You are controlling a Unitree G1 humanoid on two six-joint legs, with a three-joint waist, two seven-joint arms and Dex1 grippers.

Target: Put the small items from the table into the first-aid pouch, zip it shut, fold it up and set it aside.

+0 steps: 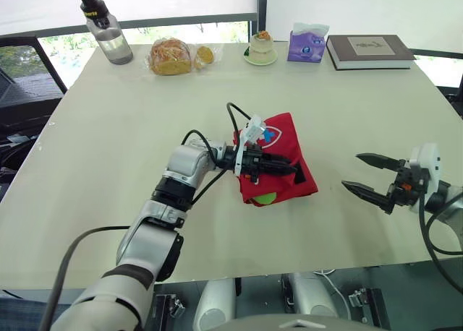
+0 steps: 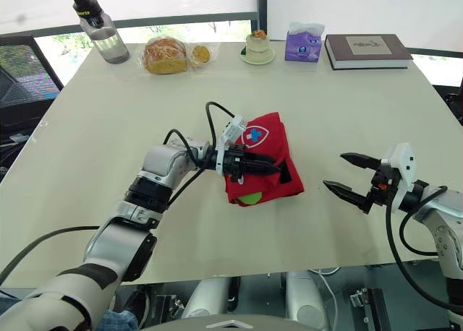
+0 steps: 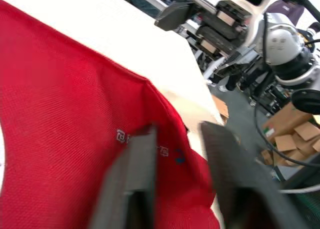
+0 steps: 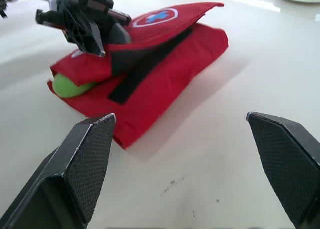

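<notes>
At table centre, left gripper (image 1: pixel 291 170) on the folded first-aid pouch (image 1: pixel 289 136), its hold we cannot tell; right gripper (image 1: pixel 351 170) agape; we would flatten the fold gently

A: Pouch colours?
B: Pouch (image 1: pixel 286 139) red, fine woven texture, a row of tiny white marks. Badge (image 1: pixel 270 136) red with a blue cross and a white ring. Strip (image 4: pixel 145 69) black. Ball-like thing (image 4: pixel 70 85) lime green.
A: Table?
B: Table (image 1: pixel 108 143) plain cream.
A: The rest, quick.
B: Bottle (image 1: pixel 108 31) clear, black cap. Bread (image 1: pixel 170 56) golden brown, clear wrap. Plate (image 1: pixel 260 60) pale green, cake (image 1: pixel 261 43) cream with an orange top. Tissue pack (image 1: pixel 307 45) purple, white tissue. Book (image 1: pixel 369 50) dark brown, pale label, white page edges.
A: Right gripper?
B: Right gripper (image 1: pixel 351 170) white body, orange spot, fingers (image 4: pixel 85 159) black, cross-hatched pads.
</notes>
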